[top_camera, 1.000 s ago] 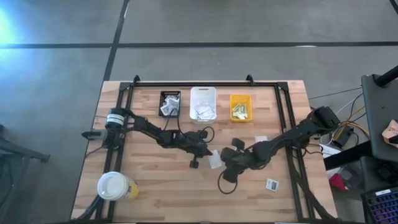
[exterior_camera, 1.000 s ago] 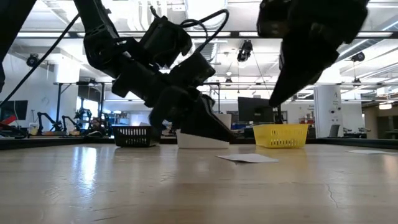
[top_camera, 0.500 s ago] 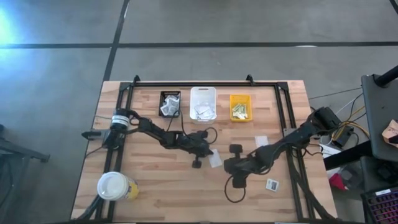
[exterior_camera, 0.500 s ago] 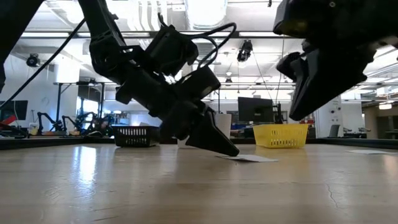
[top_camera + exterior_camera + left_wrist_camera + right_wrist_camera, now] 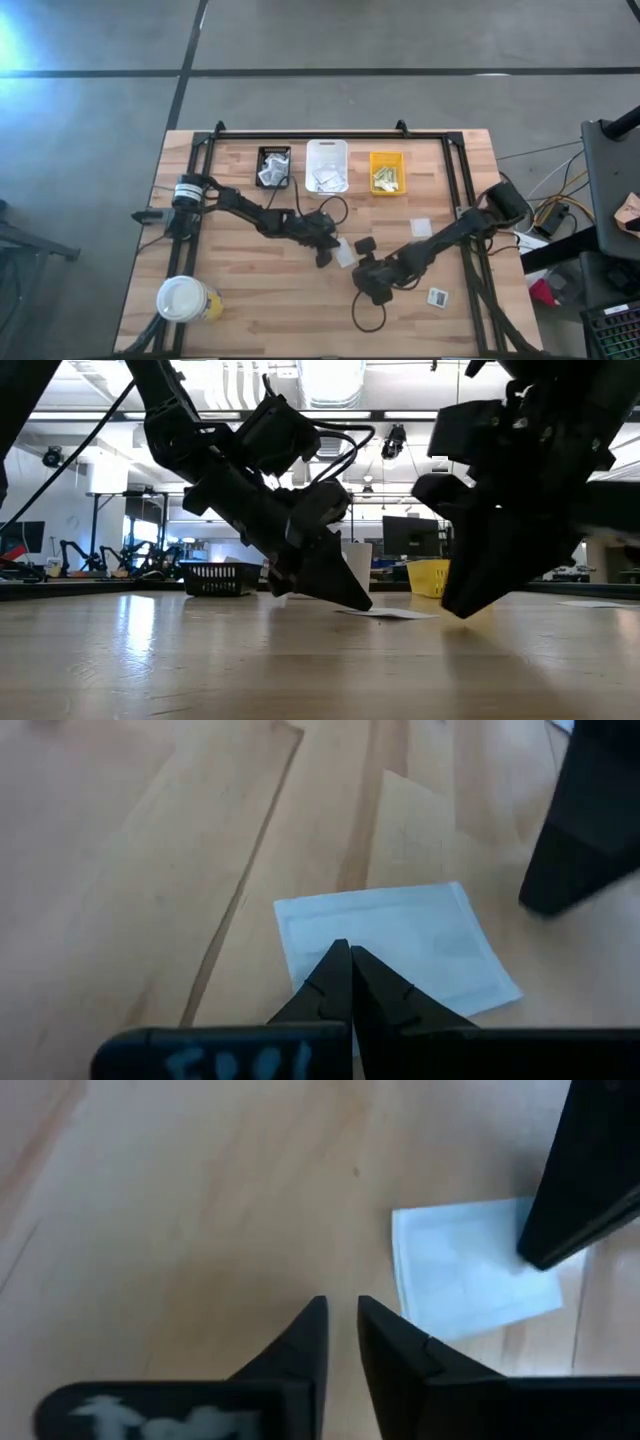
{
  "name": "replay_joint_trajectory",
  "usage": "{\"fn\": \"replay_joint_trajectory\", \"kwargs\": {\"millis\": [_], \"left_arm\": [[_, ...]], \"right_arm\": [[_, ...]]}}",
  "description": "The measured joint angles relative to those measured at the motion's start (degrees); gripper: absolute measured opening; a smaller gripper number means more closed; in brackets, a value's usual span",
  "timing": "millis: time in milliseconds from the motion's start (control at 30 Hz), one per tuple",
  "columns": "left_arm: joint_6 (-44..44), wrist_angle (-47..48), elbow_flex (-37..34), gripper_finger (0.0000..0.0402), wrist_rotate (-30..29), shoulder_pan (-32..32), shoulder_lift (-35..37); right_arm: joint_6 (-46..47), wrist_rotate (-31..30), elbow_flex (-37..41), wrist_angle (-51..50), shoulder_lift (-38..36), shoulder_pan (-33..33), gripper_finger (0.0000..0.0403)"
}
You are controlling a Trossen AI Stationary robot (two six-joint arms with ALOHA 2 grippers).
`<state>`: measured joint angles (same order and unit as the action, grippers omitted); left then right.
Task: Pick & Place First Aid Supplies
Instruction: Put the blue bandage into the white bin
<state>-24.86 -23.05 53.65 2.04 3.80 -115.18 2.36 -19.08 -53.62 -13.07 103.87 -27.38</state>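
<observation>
The wooden table carries three bins at upper centre: black, white, yellow. A tub stands lower left. Loose packets lie at centre, right and lower right.

1. No word, number or brand can be read anywhere.
2. The small white square paper packet on the wooden surface carries a dark printed patch, too small to read.
3. Pale marks on each wrist's dark bar are blurred beyond reading.
</observation>
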Motion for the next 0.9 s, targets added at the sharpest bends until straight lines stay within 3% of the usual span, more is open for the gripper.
{"fn": "replay_joint_trajectory", "kwargs": {"millis": [400,900], "left_arm": [[-10.25,-0.07,-0.17,0.0000,-0.34,0.38,-0.21],[-11.52,0.21,-0.31,0.0000,-0.01,0.80,-0.26]], "right_arm": [[-10.10,-6.70,-3.74,1.32,4.95,0.70,0.0129],[-13.58,-17.41,-9.57,-1.75,11.98,0.61,0.0119]]}}
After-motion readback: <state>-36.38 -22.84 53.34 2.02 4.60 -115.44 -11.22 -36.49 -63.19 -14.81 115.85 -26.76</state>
